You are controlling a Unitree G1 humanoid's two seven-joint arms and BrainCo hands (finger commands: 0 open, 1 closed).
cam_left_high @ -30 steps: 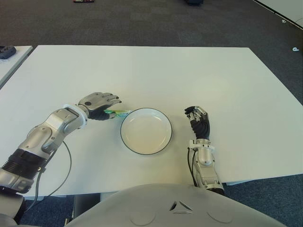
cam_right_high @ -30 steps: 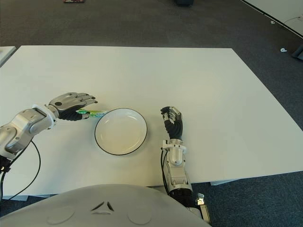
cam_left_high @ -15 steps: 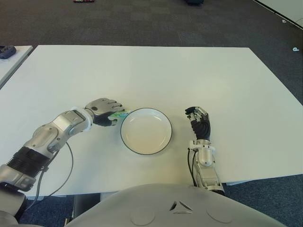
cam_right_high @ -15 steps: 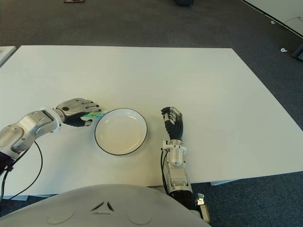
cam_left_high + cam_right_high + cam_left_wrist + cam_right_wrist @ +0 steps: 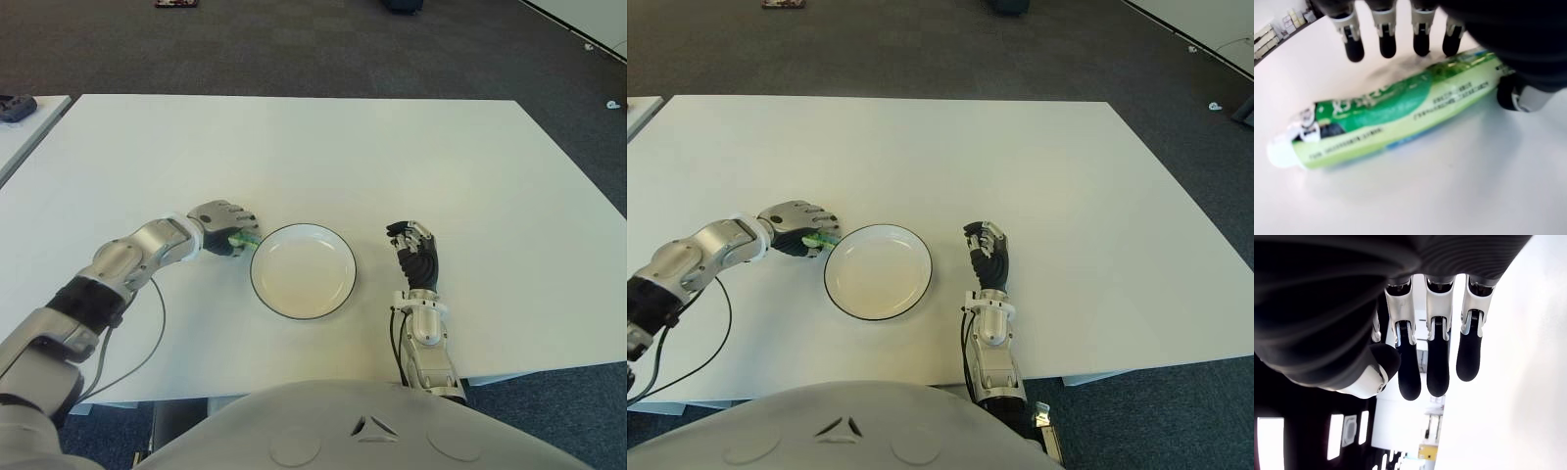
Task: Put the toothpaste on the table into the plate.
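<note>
One white table (image 5: 294,147) carries one plate (image 5: 303,271). The left hand (image 5: 223,225), palm down just left of the plate, curls loosely over one toothpaste (image 5: 1396,112) lying flat, not clamped. The right hand (image 5: 415,257), right of the plate, is relaxed, empty.

green toothpaste tube (image 5: 1386,120) lying on white table (image 5: 1459,196), fingertips (image 5: 1387,46) just above

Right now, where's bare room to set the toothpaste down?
The plate is bare inside. The table beyond it is free, as is the strip between plate and right hand. Crowded only at the plate's left rim: left hand over toothpaste.
</note>
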